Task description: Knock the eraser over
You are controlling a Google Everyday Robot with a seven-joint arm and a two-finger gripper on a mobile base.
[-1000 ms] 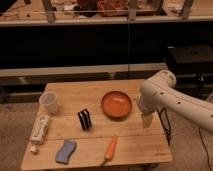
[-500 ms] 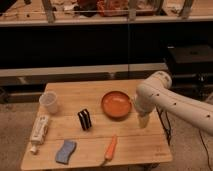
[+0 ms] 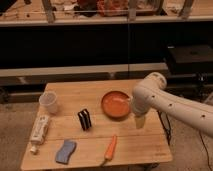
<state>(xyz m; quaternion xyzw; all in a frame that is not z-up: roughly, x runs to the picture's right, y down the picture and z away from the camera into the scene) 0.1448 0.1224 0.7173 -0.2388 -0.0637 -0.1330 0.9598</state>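
One eraser [image 3: 84,119] upright on table [image 3: 145,146], between cup [image 3: 48,102] and orange bowl [image 3: 115,104]. Gripper [image 3: 140,121] open, empty, pointing down just right of bowl, well apart from eraser.

A wooden table [image 3: 75,97] stands on grey floor [image 3: 12,131] before dark shelving [image 3: 75,71].

No text can be read on anything

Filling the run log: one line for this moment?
eraser upright | claw open, right of bowl, apart from eraser | knock pending
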